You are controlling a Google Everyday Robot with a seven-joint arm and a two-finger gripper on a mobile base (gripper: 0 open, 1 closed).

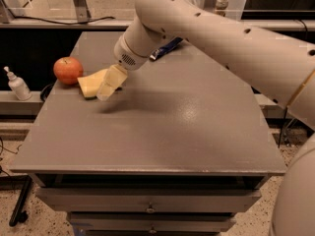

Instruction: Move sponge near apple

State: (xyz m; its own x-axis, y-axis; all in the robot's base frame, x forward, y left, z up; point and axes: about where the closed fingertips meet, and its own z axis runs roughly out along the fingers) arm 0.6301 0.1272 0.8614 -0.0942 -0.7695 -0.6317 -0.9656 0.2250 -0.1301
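Observation:
The red-orange apple [68,70] sits near the table's left edge. The pale yellow sponge [91,84] lies flat on the grey table [162,132], right beside the apple on its right and almost touching it. My gripper [110,83] is at the sponge's right edge, overlapping it in this view and angled down to the left. A shadow lies on the table just below it. Whether it touches or holds the sponge does not show.
A small white pump bottle [17,85] stands on a lower ledge left of the table. A blue object [166,48] lies on the table behind my arm. The table's left edge runs close to the apple. Drawers are below the front edge.

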